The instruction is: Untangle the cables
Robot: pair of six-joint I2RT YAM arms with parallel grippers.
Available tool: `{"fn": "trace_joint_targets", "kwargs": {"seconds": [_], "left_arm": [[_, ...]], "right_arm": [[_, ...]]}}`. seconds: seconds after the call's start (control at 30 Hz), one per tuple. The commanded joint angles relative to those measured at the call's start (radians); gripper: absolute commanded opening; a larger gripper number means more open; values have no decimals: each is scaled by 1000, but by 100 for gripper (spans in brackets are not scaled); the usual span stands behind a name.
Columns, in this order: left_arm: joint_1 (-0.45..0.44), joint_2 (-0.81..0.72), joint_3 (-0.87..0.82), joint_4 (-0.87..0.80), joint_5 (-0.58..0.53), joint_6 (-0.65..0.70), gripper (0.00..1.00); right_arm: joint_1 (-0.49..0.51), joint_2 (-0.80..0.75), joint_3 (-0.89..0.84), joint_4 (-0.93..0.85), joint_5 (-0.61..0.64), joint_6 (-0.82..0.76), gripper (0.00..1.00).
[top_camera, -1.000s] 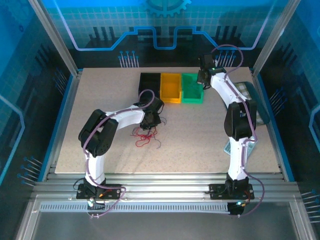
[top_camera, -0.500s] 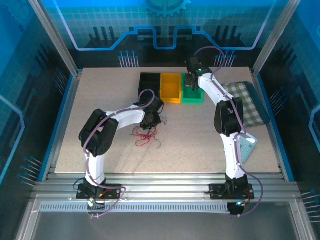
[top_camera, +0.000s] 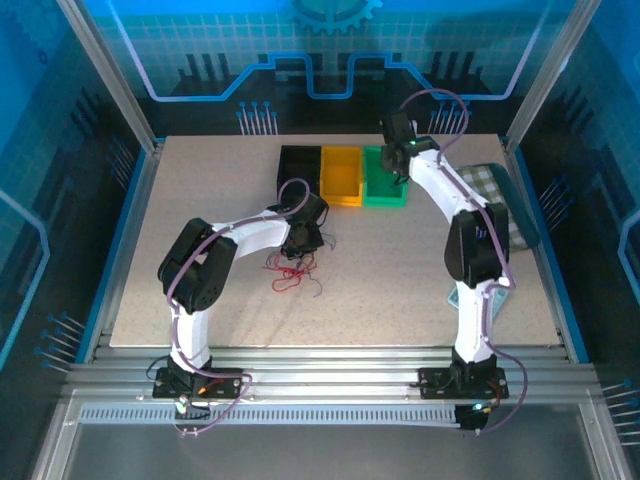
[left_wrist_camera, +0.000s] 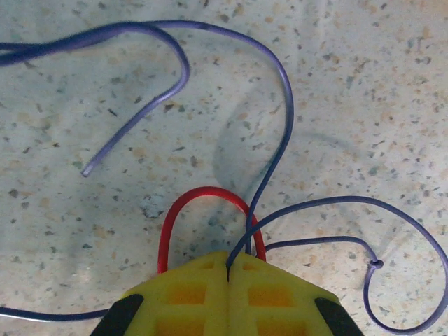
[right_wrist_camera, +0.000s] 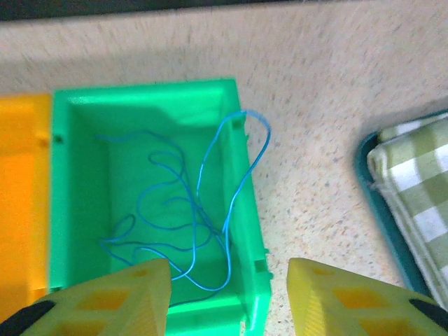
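Draw your left gripper (left_wrist_camera: 227, 276), clamped on the purple cable (left_wrist_camera: 283, 105), slowly off the red cable (left_wrist_camera: 203, 190) (your right gripper (right_wrist_camera: 227, 280) hangs spread, empty).

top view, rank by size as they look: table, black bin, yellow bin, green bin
1. table
2. black bin, yellow bin, green bin: look alike, green partly hidden by the right arm, so unranked

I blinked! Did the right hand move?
Yes. The right hand swung left over the green box, then drifted back toward its right wall.
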Motion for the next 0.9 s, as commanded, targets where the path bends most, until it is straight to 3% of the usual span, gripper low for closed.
{"fn": "trace_joint_targets", "kwargs": {"seconds": [0.0, 0.1, 0.27, 0.37, 0.6, 0.87], "left_arm": [[-13, 25, 23, 32, 55, 37, 0], [-31, 49, 51, 55, 98, 77, 0], [-77, 101, 135, 145, 273, 221, 0], [-94, 110, 170, 145, 317, 269, 17], [-104, 16, 124, 174, 235, 270, 55], [-112, -93, 75, 199, 104, 265, 58]], "right_arm": [[3, -97, -70, 68, 31, 39, 48], [5, -195, -209, 79, -13, 103, 47], [10, -406, -618, 303, -318, 240, 47], [22, -475, -815, 385, -429, 371, 47], [142, -504, -957, 319, -385, 345, 46], [196, -505, -1000, 351, -418, 313, 47]]}}
